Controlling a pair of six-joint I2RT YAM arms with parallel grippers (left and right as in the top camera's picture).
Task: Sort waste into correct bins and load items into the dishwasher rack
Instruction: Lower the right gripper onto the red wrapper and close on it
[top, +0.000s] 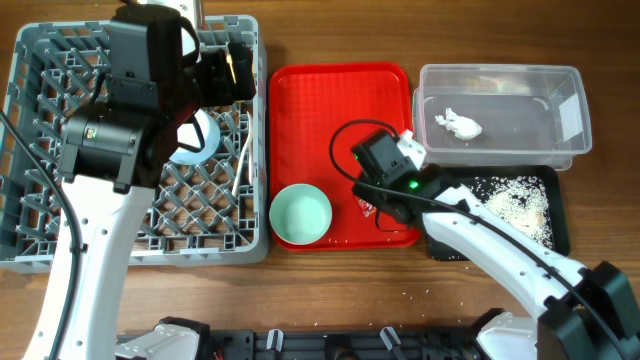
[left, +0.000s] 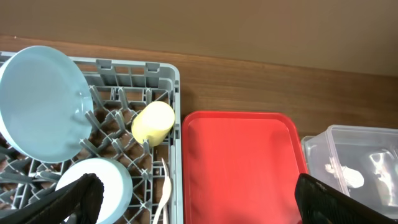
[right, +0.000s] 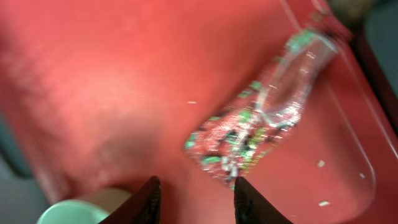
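Hovering parted and empty, the right claw (right: 194, 198) hangs just short of the shiny wrapper (right: 258, 124) lying on the red tray (right: 93, 74), while the left claw (left: 198, 194) gapes wide, holding nothing, above the grey rack (left: 175, 87).

- A robot test bench is imitating a canteen dish-return.
- A dishwasher rack (top: 215, 235), red serving tray (top: 330, 110), clear tub (top: 520, 75) and black tray (top: 560, 235) are sitting on a wooden table (top: 320, 300).
- Cabled robot arms (top: 500, 250) are reaching over them.

Bright, even light; overhead view sharp. Right wrist view blurred: wrapper (right: 261, 124) ahead of the right gripper (right: 196, 199) smeared, glinting.
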